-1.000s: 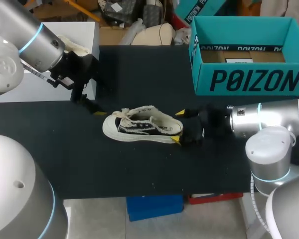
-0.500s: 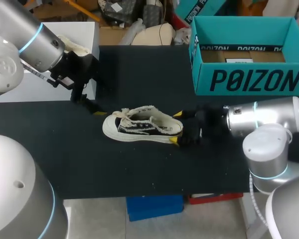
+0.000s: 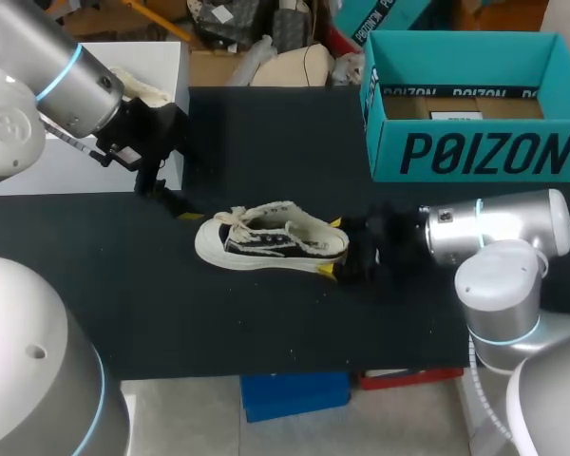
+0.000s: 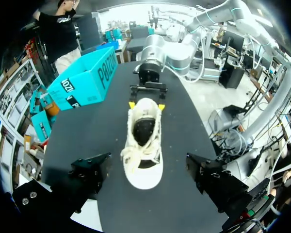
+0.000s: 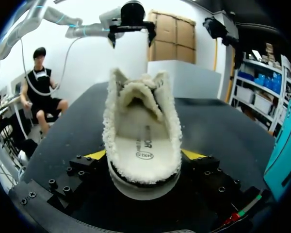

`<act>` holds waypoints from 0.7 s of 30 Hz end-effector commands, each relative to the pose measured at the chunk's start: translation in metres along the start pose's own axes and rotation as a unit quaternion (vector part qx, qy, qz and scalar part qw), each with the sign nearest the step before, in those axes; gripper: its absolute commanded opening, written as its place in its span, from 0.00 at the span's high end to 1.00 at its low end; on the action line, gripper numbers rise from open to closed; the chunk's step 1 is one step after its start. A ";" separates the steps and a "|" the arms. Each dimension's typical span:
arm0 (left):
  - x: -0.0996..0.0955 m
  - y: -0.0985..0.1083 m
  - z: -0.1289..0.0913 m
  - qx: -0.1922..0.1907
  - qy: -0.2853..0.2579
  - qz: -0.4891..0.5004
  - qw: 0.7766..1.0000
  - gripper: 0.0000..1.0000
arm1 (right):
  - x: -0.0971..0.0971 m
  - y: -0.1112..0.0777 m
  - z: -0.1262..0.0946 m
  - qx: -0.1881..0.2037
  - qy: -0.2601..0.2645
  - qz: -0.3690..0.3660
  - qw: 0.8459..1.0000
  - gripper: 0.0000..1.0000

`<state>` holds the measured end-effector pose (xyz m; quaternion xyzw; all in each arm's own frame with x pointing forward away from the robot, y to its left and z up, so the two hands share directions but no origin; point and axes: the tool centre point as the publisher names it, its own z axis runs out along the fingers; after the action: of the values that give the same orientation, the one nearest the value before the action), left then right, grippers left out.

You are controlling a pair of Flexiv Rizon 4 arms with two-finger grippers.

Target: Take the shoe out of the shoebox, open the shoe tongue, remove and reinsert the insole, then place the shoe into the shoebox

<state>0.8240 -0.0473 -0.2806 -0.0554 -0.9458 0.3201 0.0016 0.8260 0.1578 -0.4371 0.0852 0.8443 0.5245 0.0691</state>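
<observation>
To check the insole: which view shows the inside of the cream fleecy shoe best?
Right wrist view: it looks into the cream fleecy shoe onto the pale insole. Head view shows only part of its inside; left wrist view, a dark opening.

The shoe (image 5: 141,127) has fuzzy fleece lining and a smooth insole (image 5: 144,153); the table (image 3: 266,323) is matt, perhaps cloth.

This looks like a robotics lab: a silver left arm (image 3: 62,71) and right arm (image 3: 494,233) are stationed at a black-covered table (image 3: 266,133).
</observation>
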 end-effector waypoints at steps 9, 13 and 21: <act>-0.009 -0.039 -0.012 -0.054 -0.046 -0.133 0.989 0.00 | -0.002 0.001 0.004 0.004 0.000 0.001 1.000 1.00; -0.005 -0.055 -0.011 -0.080 -0.097 -0.218 0.968 0.00 | -0.002 0.001 0.004 0.004 0.000 0.001 1.000 1.00; 0.012 -0.069 -0.003 -0.099 -0.047 -0.208 0.972 0.00 | -0.002 0.001 0.004 0.004 0.000 0.001 1.000 1.00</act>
<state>0.8038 -0.0952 -0.2412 0.1542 -0.9549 0.2533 0.0153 0.8270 0.1585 -0.4369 0.0850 0.8453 0.5231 0.0681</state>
